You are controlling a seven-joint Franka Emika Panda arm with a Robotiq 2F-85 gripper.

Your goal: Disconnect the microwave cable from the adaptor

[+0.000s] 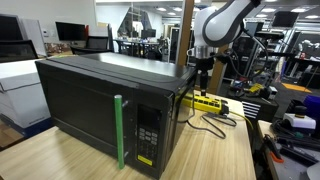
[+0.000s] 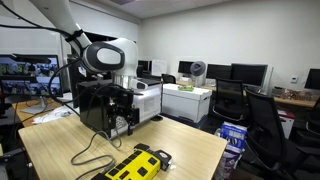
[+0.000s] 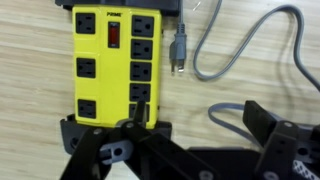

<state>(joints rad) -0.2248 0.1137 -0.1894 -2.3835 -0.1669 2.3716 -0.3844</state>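
Beside the yellow adaptor [image 3: 105, 60], the microwave cable [image 3: 140, 108] lies unplugged. The strip lies on the wooden table [image 1: 225, 150] right of the microwave [image 1: 90, 95], the gripper [image 3: 185, 140] hanging above it, jaws spread, empty.

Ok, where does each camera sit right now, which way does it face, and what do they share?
Exterior view: off the door corner of the big matte-black microwave, facing across the wooden table; white robot arm behind it.
Exterior view: far table end, long bright-yellow power strip nearest; arm beyond.
Wrist view: straight down on the strip; black pincer along the bottom edge.
All three share the strip.
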